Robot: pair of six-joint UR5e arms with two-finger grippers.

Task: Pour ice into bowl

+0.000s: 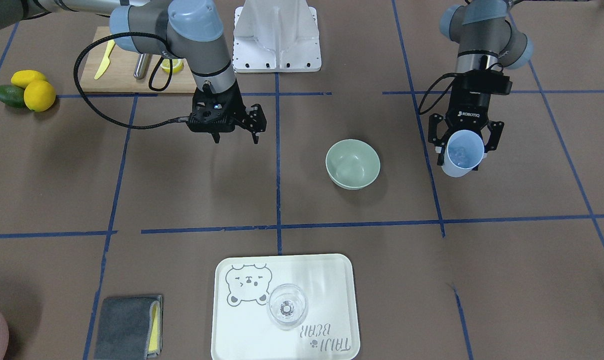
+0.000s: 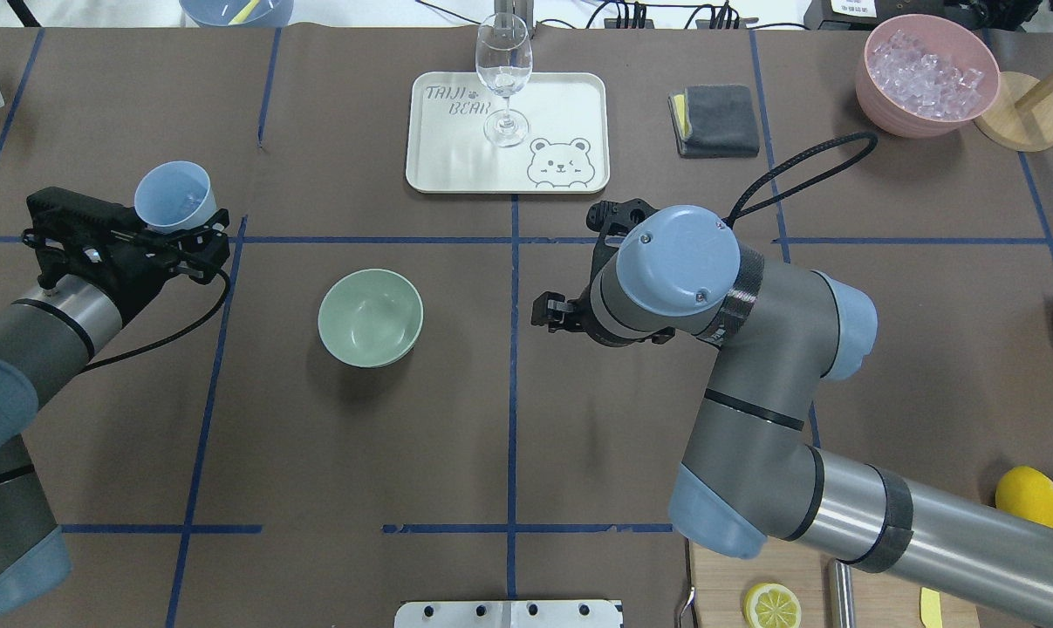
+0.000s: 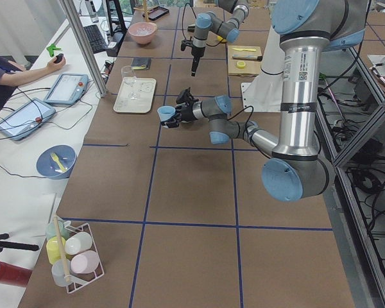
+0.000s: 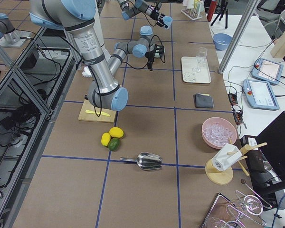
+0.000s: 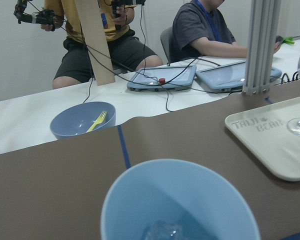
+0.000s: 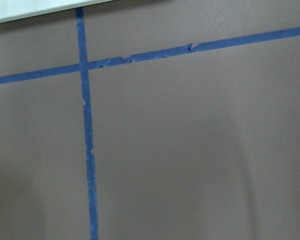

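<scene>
The pale sage-green bowl (image 1: 353, 164) stands empty near the table's middle; it also shows in the overhead view (image 2: 370, 317). My left gripper (image 1: 462, 158) is shut on a light blue cup (image 1: 463, 152) and holds it above the table, apart from the bowl and towards the robot's left of it. Clear ice cubes (image 5: 162, 232) lie in the cup's bottom. The cup (image 2: 174, 196) stays clear of the bowl. My right gripper (image 1: 236, 136) is open and empty, hovering on the bowl's other side.
A white tray (image 2: 456, 148) with a wine glass (image 2: 502, 78) lies beyond the bowl. A pink container of ice (image 2: 927, 74), a grey cloth (image 2: 714, 119), a cutting board (image 1: 131, 65), lemons (image 1: 31, 90) and a metal scoop (image 4: 149, 161) sit on the robot's right.
</scene>
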